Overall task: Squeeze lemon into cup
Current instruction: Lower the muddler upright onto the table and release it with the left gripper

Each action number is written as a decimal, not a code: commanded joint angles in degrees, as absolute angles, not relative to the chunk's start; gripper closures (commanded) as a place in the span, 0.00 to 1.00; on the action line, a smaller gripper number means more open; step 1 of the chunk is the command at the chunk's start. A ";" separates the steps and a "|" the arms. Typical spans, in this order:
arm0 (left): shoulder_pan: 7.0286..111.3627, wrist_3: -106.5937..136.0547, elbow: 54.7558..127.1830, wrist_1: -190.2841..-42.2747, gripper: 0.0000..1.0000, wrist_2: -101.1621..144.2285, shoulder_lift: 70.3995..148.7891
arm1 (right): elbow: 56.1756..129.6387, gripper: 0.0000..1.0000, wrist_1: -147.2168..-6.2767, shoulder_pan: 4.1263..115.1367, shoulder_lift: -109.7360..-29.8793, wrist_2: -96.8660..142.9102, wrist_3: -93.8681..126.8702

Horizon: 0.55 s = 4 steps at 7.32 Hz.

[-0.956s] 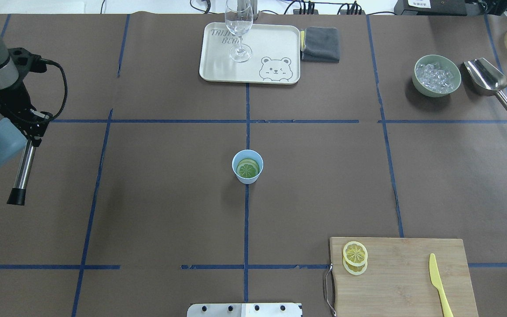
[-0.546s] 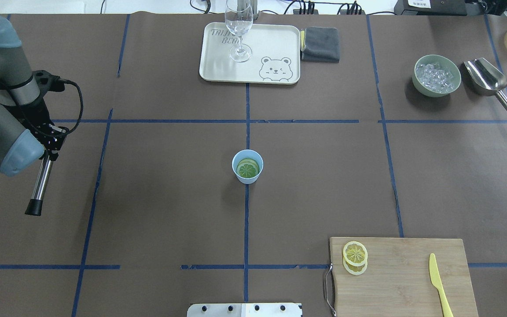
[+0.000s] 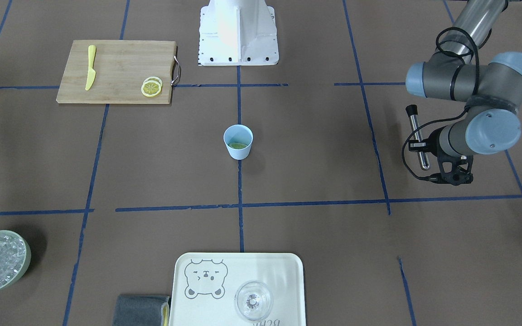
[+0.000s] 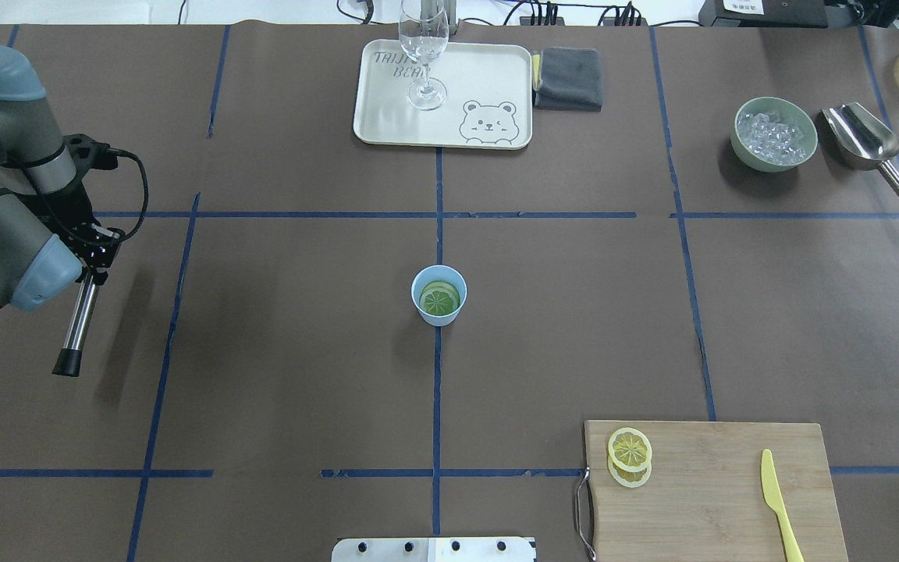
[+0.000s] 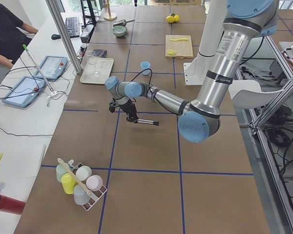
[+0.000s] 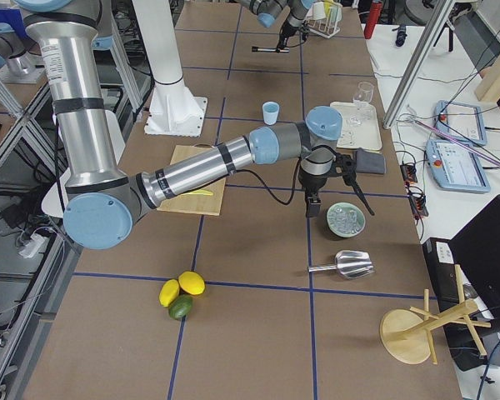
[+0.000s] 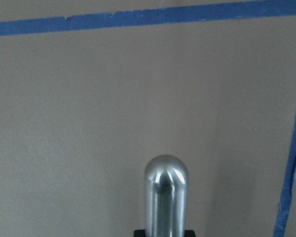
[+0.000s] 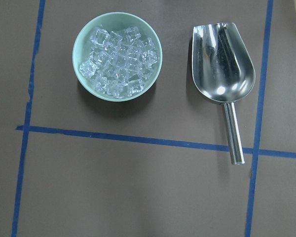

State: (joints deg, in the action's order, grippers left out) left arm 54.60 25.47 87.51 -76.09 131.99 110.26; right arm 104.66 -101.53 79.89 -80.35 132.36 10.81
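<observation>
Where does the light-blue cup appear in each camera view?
Front-facing: cup at centre.
Overhead: cup at centre.
Exterior left: cup upper middle.
Exterior right: cup upper middle.
Left wrist: not in it.
Right wrist: not in it.
Shared landmark: cutting board, nearer the robot, to its right.

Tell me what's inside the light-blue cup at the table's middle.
A lemon slice lies inside the cup, overlapping a second slice. Whatever is beneath them, the cup's bottom included, is covered.
</observation>
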 commanded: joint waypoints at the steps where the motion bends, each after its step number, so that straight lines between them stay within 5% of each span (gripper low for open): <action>1: 53.62 28.55 84.30 -81.37 1.00 131.92 110.22 | 104.59 0.00 -101.51 79.89 -80.16 132.36 10.81; 3: 53.53 28.83 84.29 -81.39 1.00 131.84 110.04 | 104.68 0.00 -101.51 79.89 -80.16 132.36 10.81; 4: 53.53 28.05 84.29 -81.47 0.27 131.75 109.87 | 104.68 0.00 -101.51 79.89 -80.16 132.45 10.81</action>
